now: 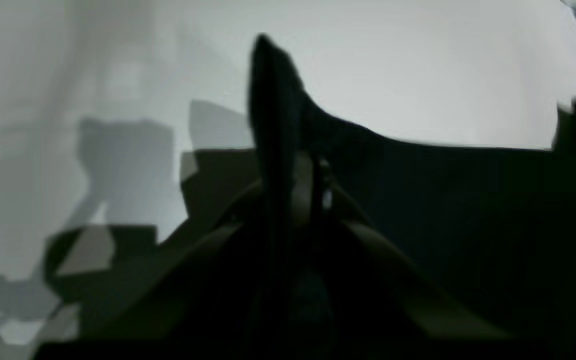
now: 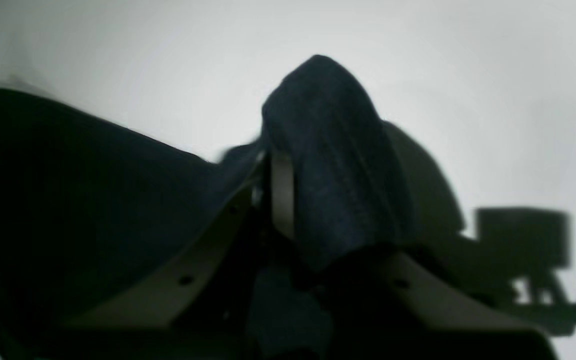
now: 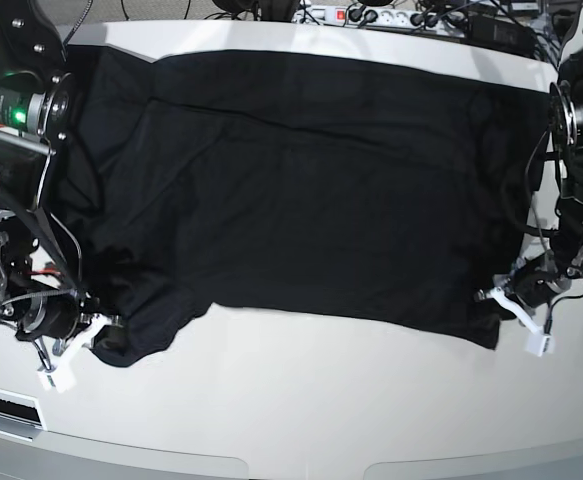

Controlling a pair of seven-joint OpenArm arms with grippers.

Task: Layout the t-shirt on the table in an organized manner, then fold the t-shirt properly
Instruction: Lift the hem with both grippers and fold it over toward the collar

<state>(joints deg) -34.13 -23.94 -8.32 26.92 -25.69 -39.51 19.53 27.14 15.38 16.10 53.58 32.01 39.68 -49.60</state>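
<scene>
- The t-shirt [image 3: 301, 190] is spread out across most of the table [image 3: 301, 400], reaching nearly from one arm to the other. The far hem runs along the back edge and the near edge cuts across the middle of the white top.
- It's pretty flat in the middle, only some soft wrinkles. The near corner on the base view's left is bunched up into a lump by the gripper there.
- The right gripper [image 3: 89, 332] is at that bunched corner, and its jaws are clamped on the fabric. In the right wrist view you can see a fold of the t-shirt [image 2: 333, 165] humped up over the pale fingers [image 2: 282, 195], with more cloth trailing off to the left.
- The left gripper [image 3: 503, 303] is at the opposite near corner, jaws also pinched together on the shirt. In the left wrist view a peak of cloth [image 1: 275, 100] sticks up between the closed fingers [image 1: 302, 192], and the rest of the shirt stretches off to the right.
- Both wrist views are blurry, so finer detail is a no-go.
- A power strip [image 3: 356, 14] and cables sit behind the table's far edge.
</scene>
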